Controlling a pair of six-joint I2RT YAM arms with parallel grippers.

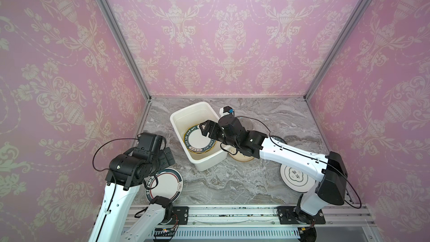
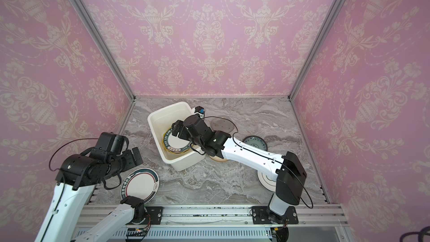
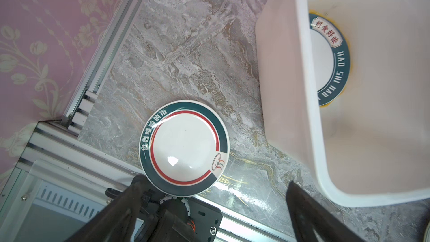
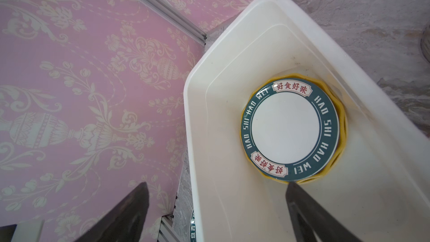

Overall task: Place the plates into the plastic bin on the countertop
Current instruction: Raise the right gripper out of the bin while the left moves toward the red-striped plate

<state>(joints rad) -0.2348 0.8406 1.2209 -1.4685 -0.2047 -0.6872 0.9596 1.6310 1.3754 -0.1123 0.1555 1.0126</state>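
The right arm (image 1: 293,155) reaches across the bench, lying over a round cream plate (image 1: 243,159) just beside the bin and over part of a white plate with a dark central motif (image 1: 290,180). Behind it sit a blue-patterned plate (image 2: 257,142) and a grey glass plate (image 2: 221,124).

The right fingers (image 4: 309,217) stand wide and empty above the deep white plastic bin (image 1: 206,162). Inside it, a white plate with a teal lettered rim (image 4: 286,129) lies flat on a yellow scalloped plate (image 4: 343,122).

The left fingers (image 3: 309,213), also wide and empty, hover over a white plate with a teal rim and red ring (image 3: 183,147). That plate lies flat near the bench's front edge, apart from the bin.

The grey marble-look bench (image 1: 232,182) shows white and brownish veining. Pink damask wallpaper (image 1: 232,31) encloses three sides, and a ribbed aluminium rail (image 1: 232,215) runs along the front.
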